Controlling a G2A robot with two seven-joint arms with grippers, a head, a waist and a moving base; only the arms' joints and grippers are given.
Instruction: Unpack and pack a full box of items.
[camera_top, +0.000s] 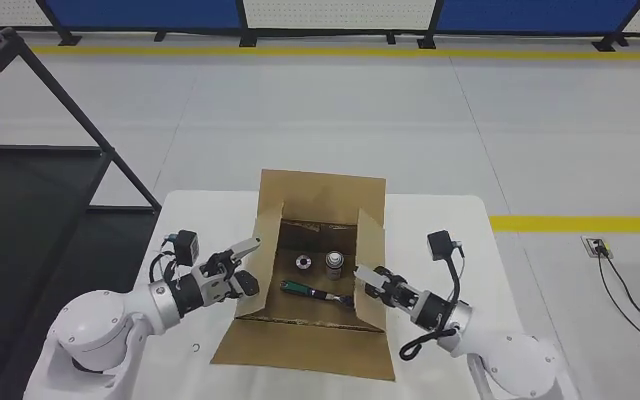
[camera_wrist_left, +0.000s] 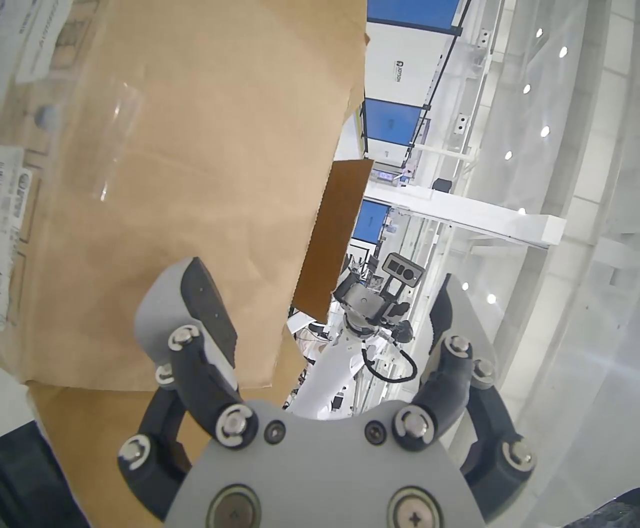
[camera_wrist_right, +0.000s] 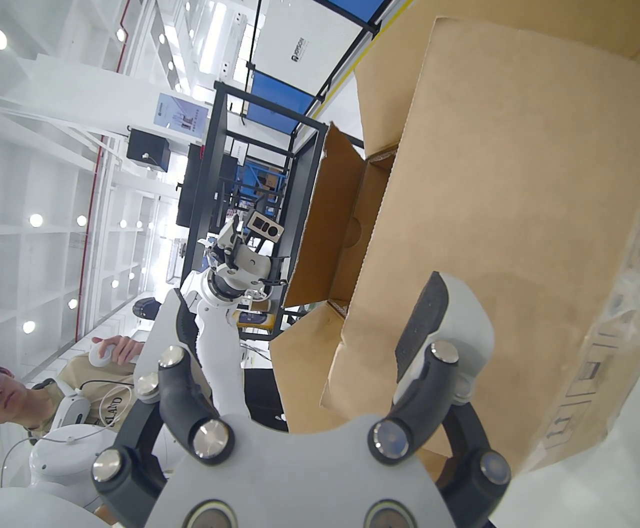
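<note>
An open cardboard box (camera_top: 322, 196) stands mid-table with its side flaps up. Inside lie a small round metal piece (camera_top: 300, 263), an upright silver can (camera_top: 334, 264) and a green-handled tool (camera_top: 302, 290). My left gripper (camera_top: 243, 268) is open beside the box's left flap (camera_wrist_left: 200, 150), one pad (camera_wrist_left: 210, 305) close against the cardboard. My right gripper (camera_top: 368, 282) is open at the right flap (camera_wrist_right: 500, 200), whose upper edge sits between its fingers (camera_wrist_right: 425, 320). Nothing is held in either gripper (camera_wrist_left: 325, 310) (camera_wrist_right: 305, 320).
The white table (camera_top: 440, 225) has bare room on both sides of the box. The front flap (camera_top: 300, 345) spreads toward the near edge. A black metal frame (camera_top: 70, 150) stands off the table's left side.
</note>
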